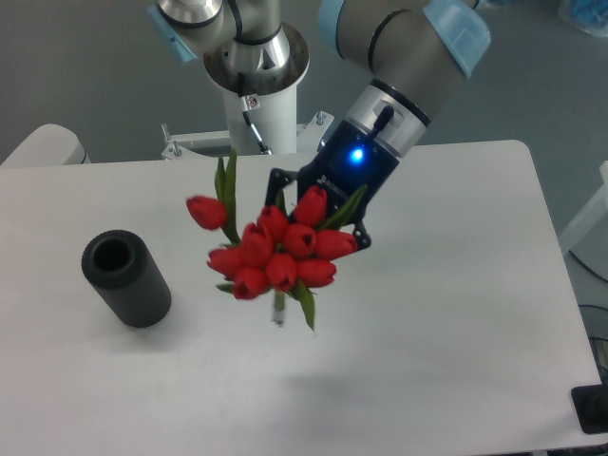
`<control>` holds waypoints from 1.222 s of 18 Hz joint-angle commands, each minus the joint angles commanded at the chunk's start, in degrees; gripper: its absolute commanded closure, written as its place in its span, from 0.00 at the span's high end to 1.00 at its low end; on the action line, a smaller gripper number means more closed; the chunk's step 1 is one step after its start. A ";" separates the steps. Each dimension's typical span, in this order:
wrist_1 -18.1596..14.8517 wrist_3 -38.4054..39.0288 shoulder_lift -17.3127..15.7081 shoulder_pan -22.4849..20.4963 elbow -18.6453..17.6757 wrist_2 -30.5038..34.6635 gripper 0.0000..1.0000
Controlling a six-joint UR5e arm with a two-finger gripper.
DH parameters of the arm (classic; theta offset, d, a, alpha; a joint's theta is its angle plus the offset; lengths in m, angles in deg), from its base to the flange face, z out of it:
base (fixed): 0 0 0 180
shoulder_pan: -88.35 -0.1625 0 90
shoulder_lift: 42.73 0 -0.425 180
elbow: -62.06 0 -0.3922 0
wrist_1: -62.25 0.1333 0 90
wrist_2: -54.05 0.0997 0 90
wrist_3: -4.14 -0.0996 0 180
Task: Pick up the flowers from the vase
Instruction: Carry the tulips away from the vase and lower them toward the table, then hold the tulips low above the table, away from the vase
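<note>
The gripper sits just above the middle of the frame, its dark fingers closed around the flowers behind the buds; the blooms hide the fingertips themselves, so how tightly they press I cannot tell. A blue light glows on the gripper body just above the bunch. The flowers hang in the air at centre frame, clear of the table: a tight cluster of red tulip buds facing the camera, one bud sticking out to the upper left on its own, with green leaves rising behind it and another leaf pointing down below the cluster. A short piece of stem shows under the buds, ending above the white surface.

From the gripper the arm climbs to the upper right, grey with a pale blue cap, and then runs out of the picture at the top of the frame.

The vase stands at the left of the frame on the table, a dark cylinder with its round opening showing, well apart from the bunch, nothing in it.
</note>
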 joint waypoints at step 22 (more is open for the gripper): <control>-6.75 -13.03 16.69 7.73 13.61 38.79 0.10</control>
